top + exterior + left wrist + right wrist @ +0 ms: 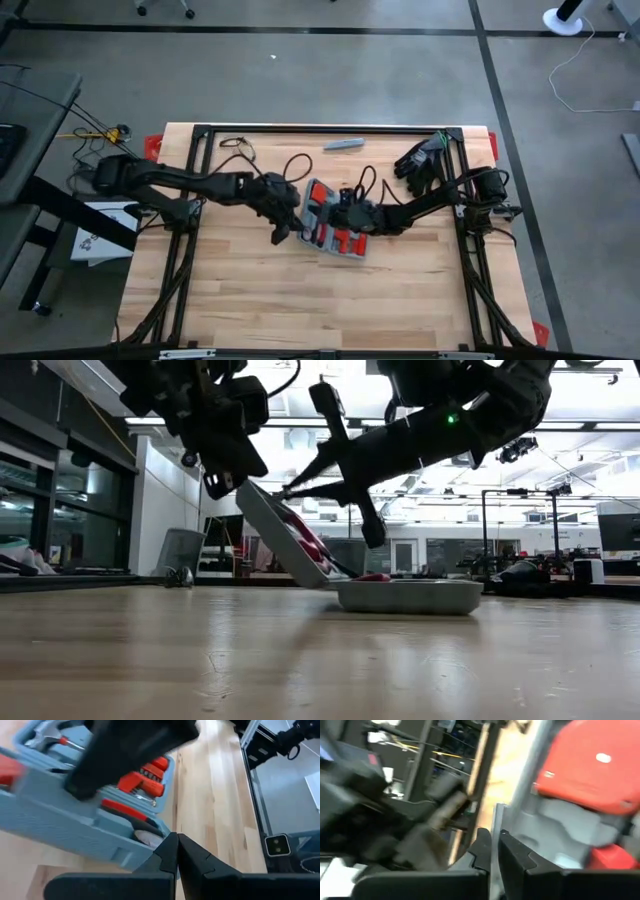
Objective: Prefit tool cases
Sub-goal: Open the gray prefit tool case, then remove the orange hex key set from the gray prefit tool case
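i see the grey-blue rectangular plastic hinged tool case (335, 230) sitting centre of the high view, on the light wooden table (300, 310), and it is half open: in the low view the base tray lies flat at centre right and the lid (280, 532) stands tilted up toward the upper left. red-handled tools (145, 779) show in the moulded recesses.

my left gripper (281, 232) is at the left edge of the case in the high view, fingers together with nothing between them in the left wrist view, tips just beside the case rim. my right gripper (345, 212) is over the case from the right side; in the right wrist view its fingers (515, 857) look nearly together around the thin edge of the lid, but whether they truly clamp it i cannot tell.

progress, as i judge it: lid is partway, neither flat open nor shut, so the fitting is mid-step. left to do: bring the lid down outward so the case lies flat open.

off-task: black gloves (420, 160) upper right, small slim grey bar (343, 145) upper centre, both well apart from the case.
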Action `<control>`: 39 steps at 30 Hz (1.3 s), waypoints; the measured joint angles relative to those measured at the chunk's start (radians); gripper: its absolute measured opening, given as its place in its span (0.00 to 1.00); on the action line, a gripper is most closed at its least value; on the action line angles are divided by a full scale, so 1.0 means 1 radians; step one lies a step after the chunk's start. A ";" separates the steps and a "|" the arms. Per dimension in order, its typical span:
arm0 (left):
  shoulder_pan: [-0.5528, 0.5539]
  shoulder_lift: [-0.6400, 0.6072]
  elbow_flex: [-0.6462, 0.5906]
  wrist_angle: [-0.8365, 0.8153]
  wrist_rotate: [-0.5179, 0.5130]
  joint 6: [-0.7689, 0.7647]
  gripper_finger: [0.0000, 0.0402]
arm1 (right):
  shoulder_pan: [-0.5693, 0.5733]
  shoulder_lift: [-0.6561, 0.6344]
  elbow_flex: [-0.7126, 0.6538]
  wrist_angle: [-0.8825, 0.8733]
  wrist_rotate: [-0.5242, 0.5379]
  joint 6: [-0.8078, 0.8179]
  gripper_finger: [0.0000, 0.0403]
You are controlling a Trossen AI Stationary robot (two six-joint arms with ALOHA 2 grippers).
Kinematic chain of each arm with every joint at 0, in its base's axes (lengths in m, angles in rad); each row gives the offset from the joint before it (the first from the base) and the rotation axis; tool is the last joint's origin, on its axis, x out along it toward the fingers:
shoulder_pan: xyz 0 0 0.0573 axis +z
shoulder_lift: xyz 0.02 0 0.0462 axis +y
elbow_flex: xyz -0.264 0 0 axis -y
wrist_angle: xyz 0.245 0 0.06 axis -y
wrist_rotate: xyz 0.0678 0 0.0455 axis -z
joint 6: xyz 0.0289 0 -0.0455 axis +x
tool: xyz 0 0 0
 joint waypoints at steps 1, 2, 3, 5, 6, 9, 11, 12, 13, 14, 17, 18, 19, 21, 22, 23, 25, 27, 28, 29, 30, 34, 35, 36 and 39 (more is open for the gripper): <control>-0.005 0.005 0.000 0.001 0.001 0.000 0.01 | 0.000 0.000 0.001 0.025 0.000 -0.020 0.07; -0.009 0.007 0.000 0.007 0.001 0.000 0.01 | 0.000 -0.001 0.002 0.043 0.000 -0.039 0.08; -0.011 0.007 0.000 0.007 0.001 0.000 0.01 | 0.000 -0.001 0.002 0.064 0.000 -0.055 0.09; -0.015 0.008 0.000 0.002 0.001 0.000 0.01 | -0.001 -0.003 0.003 0.099 0.000 -0.078 0.12; -0.014 0.008 0.000 0.003 0.001 0.000 0.01 | -0.002 -0.004 0.003 0.109 -0.001 -0.083 0.13; -0.015 0.008 0.000 0.007 0.001 0.000 0.01 | -0.002 -0.005 0.004 0.106 -0.020 -0.095 0.14; -0.014 0.008 0.000 0.006 0.001 0.000 0.01 | -0.003 -0.004 0.004 0.105 -0.035 -0.099 0.15; -0.014 0.008 0.000 0.006 0.000 0.000 0.01 | -0.006 -0.004 0.004 0.105 -0.046 -0.102 0.14; -0.014 0.008 0.000 0.007 -0.001 0.000 0.01 | -0.008 -0.004 0.004 0.102 -0.062 -0.109 0.14; -0.014 0.008 0.000 0.007 -0.002 0.000 0.01 | -0.013 -0.004 0.004 0.095 -0.082 -0.116 0.14; -0.014 0.008 0.000 0.007 -0.018 0.001 0.01 | -0.036 -0.008 0.004 0.037 -0.132 -0.108 0.14; -0.014 0.008 0.000 0.006 -0.024 0.000 0.01 | -0.047 -0.014 0.004 -0.006 -0.152 -0.103 0.14; -0.015 0.009 0.000 0.005 -0.039 0.001 0.01 | -0.059 -0.023 0.004 -0.059 -0.173 -0.101 0.14; -0.014 0.015 0.000 0.003 -0.065 0.000 0.01 | -0.082 -0.056 0.004 -0.188 -0.207 -0.103 0.14; -0.014 0.024 0.000 0.001 -0.070 0.000 0.01 | -0.093 -0.080 0.004 -0.266 -0.216 -0.106 0.14; -0.014 0.034 0.000 0.001 -0.073 0.000 0.01 | -0.103 -0.102 0.003 -0.340 -0.224 -0.114 0.14; -0.014 0.064 0.000 0.000 -0.073 0.000 0.01 | -0.125 -0.158 0.004 -0.508 -0.230 -0.141 0.14; -0.014 0.102 0.000 0.000 -0.068 0.000 0.01 | -0.144 -0.213 0.004 -0.657 -0.231 -0.172 0.14; -0.015 0.126 0.000 -0.002 -0.066 -0.004 0.01 | -0.153 -0.236 0.004 -0.732 -0.231 -0.188 0.14; -0.015 0.149 0.000 -0.004 -0.065 -0.009 0.01 | -0.163 -0.259 0.004 -0.794 -0.231 -0.204 0.14; -0.015 0.175 0.000 -0.005 -0.065 -0.015 0.01 | -0.171 -0.277 0.004 -0.855 -0.234 -0.216 0.14; -0.015 0.265 0.000 -0.024 -0.058 -0.035 0.01 | -0.198 -0.301 0.004 -1.005 -0.280 -0.267 0.14; -0.015 0.282 0.000 -0.032 -0.050 -0.034 0.01 | -0.203 -0.297 0.004 -1.024 -0.304 -0.280 0.14; -0.015 0.297 0.000 -0.039 -0.042 -0.029 0.01 | -0.205 -0.284 0.004 -1.031 -0.321 -0.290 0.14; -0.014 0.315 0.004 -0.057 -0.031 0.010 0.01 | -0.200 -0.238 0.004 -1.073 -0.351 -0.307 0.14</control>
